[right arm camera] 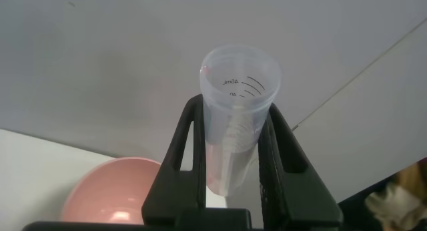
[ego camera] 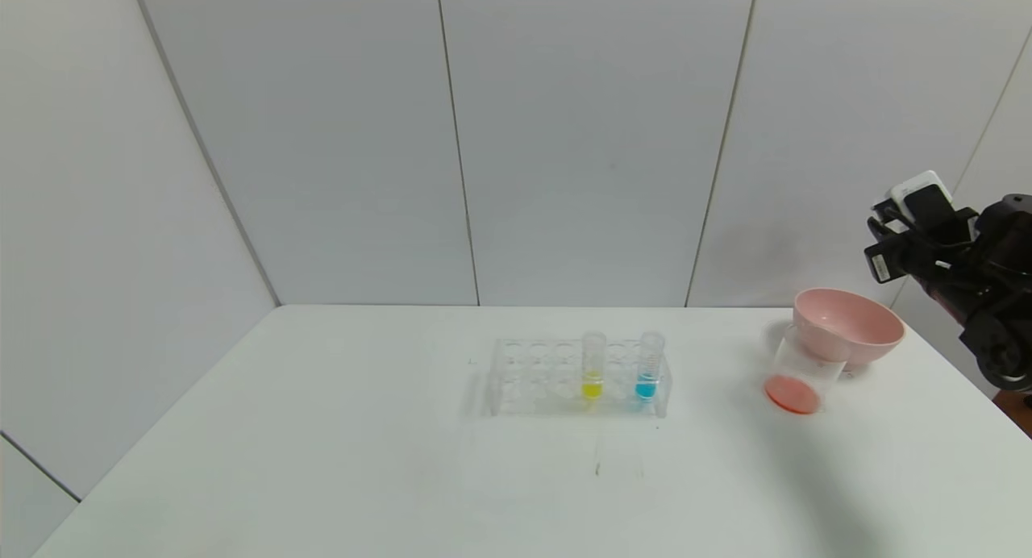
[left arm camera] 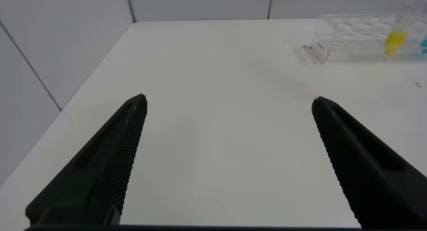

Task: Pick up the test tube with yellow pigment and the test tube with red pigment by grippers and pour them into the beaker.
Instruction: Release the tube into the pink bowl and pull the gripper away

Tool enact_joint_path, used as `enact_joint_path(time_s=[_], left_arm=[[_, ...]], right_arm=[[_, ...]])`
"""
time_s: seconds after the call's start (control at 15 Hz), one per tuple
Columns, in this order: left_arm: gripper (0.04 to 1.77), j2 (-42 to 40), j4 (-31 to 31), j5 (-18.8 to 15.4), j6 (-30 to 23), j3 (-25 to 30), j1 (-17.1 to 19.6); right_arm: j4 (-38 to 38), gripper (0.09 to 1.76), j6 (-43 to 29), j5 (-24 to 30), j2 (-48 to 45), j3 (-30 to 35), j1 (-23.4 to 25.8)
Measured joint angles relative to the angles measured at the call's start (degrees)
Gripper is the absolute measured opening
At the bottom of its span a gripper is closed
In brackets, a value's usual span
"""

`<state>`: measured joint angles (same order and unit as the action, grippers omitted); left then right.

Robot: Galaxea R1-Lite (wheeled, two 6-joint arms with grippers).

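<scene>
Here our right end effector (right arm camera: 233, 164), raised beside the pink bowl (ego camera: 848, 326), clamps a seemingly emptied test tube with red pigment (right arm camera: 237, 117); any slip drops it towards the bowl. The test tube with yellow pigment (ego camera: 592, 366) waits racked mid-surface; our left end effector (left arm camera: 227, 157) gapes empty.

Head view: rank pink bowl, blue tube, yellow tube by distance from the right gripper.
From the right gripper, raised at the table's right edge:
1. Pink bowl, just below and left of it.
2. Blue tube, right end of the rack.
3. Yellow tube, one step further left in the rack.
</scene>
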<state>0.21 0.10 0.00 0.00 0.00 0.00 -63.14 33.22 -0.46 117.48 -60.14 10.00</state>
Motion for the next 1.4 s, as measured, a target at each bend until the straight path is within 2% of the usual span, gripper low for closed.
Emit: enact_joint_path(time_s=[0.07,0.47,0.53,0.73,0.93,1.2,1.4], left_arm=[[1.76,0.0,0.0,0.0,0.0,0.0,0.0],[1.76,0.0,0.0,0.0,0.0,0.0,0.0],[1.76,0.0,0.0,0.0,0.0,0.0,0.0],[1.76,0.0,0.0,0.0,0.0,0.0,0.0],[1.76,0.0,0.0,0.0,0.0,0.0,0.0],[1.76,0.0,0.0,0.0,0.0,0.0,0.0],[1.76,0.0,0.0,0.0,0.0,0.0,0.0]], right_arm=[[0.0,0.51,-4.0,-0.4,0.4,0.4,0.0],[-0.5,0.51,-17.6,-0.7,2.8,4.4,1.3],[-0.7,0.58,-17.7,-0.7,3.1,4.4,1.4],[-0.7,0.95,-17.8,-0.7,4.0,4.6,1.7],[-0.5,1.19,-17.9,-0.7,4.6,4.8,1.8],[0.6,1.4,-19.3,-0.4,2.9,6.3,1.7],[2.4,1.49,-23.9,1.0,-3.5,9.4,0.4]])
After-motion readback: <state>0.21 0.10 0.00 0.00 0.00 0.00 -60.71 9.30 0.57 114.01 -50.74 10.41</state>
